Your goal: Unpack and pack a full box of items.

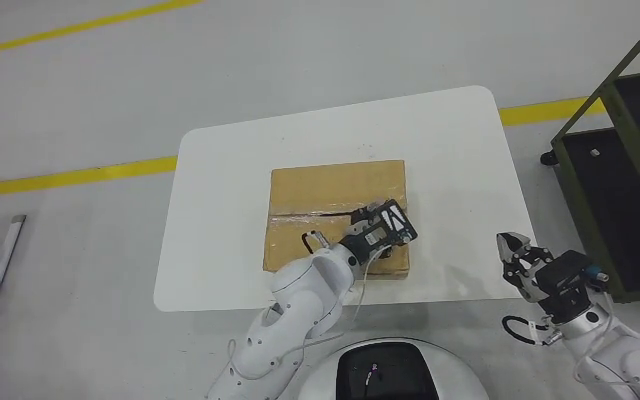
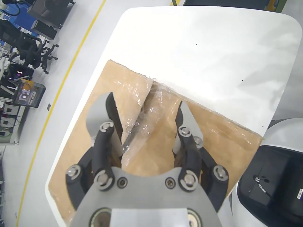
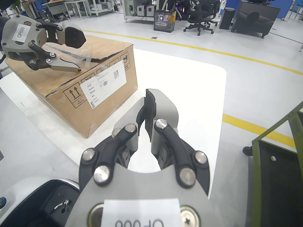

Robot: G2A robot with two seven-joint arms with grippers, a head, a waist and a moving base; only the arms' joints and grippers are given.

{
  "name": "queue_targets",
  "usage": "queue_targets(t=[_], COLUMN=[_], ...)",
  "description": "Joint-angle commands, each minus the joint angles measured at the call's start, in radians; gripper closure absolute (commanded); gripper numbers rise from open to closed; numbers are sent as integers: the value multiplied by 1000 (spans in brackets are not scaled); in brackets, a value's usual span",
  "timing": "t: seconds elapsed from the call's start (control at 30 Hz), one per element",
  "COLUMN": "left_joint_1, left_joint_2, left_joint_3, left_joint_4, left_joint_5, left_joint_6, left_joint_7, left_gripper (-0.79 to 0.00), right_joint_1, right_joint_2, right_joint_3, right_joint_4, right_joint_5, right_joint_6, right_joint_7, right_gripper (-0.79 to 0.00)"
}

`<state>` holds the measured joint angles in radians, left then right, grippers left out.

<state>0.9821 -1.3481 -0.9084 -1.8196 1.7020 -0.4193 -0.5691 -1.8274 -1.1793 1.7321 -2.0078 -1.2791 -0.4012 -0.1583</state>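
Note:
A brown cardboard box (image 1: 330, 195) sits in the middle of the white table (image 1: 450, 150), its top seam split and covered in torn clear tape (image 2: 139, 124). My left gripper (image 1: 395, 222) hovers open just above the box top near its right end. Its fingers straddle the seam and the loose tape (image 2: 146, 114). From the right wrist view the same left gripper (image 3: 79, 55) hangs over the box (image 3: 101, 88), with the crumpled tape between its jaws. My right gripper (image 3: 148, 95) is shut and holds nothing. It is off the table's near right corner (image 1: 515, 243), apart from the box.
A green metal cart (image 1: 600, 170) stands on the floor just right of the table. Bare table surface (image 3: 177, 83) lies between the box and my right gripper. A yellow floor line (image 1: 90, 175) runs behind the table.

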Motion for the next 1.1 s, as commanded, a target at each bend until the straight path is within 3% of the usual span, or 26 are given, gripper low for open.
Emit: queue_targets(t=[0.0, 0.13, 0.2, 0.23, 0.27, 0.53, 0.7, 0.8, 0.83, 0.87, 1.07], left_joint_1=[-2, -4, -5, -5, -7, -21, -25, -21, -19, -17, 3], left_joint_2=[0, -3, -5, -6, -6, -13, -15, -16, -17, -17, -16], left_joint_3=[-1, -3, -4, -5, -4, -6, -11, -14, -15, -18, -45], left_joint_4=[4, 19, 29, 35, 39, 53, 55, 53, 52, 50, 27], left_joint_5=[8, 8, 9, 8, 9, 18, 25, 28, 31, 30, 16], left_joint_6=[-4, 0, 8, 14, 16, 30, 32, 37, 39, 42, 64], left_joint_7=[-8, -14, -18, -17, -15, -19, -17, -13, -12, -8, 18], left_gripper=[-776, -733, -659, -446, -391, -348, -265, -163, -49, 0, 0], right_joint_1=[1, 2, 3, 4, 4, 3, 2, 4, 5, 6, 17], right_joint_2=[0, 0, 0, 0, 0, 0, 0, 0, 0, 0, -1], right_joint_3=[-2, -3, -3, -3, -3, -1, -1, -2, -3, -5, -13], right_joint_4=[0, 0, 1, 1, 1, 0, -1, 0, 1, 2, 2], right_joint_5=[-1, -2, -3, -3, -2, 3, 5, 6, 6, 5, 6], right_joint_6=[1, 5, 7, 8, 9, 13, 13, 11, 11, 12, 10], right_joint_7=[0, -2, -2, -2, -3, -6, -3, -3, -3, -2, 1], right_gripper=[0, 0, 0, 0, 0, 0, 0, 0, 0, 0, 0])
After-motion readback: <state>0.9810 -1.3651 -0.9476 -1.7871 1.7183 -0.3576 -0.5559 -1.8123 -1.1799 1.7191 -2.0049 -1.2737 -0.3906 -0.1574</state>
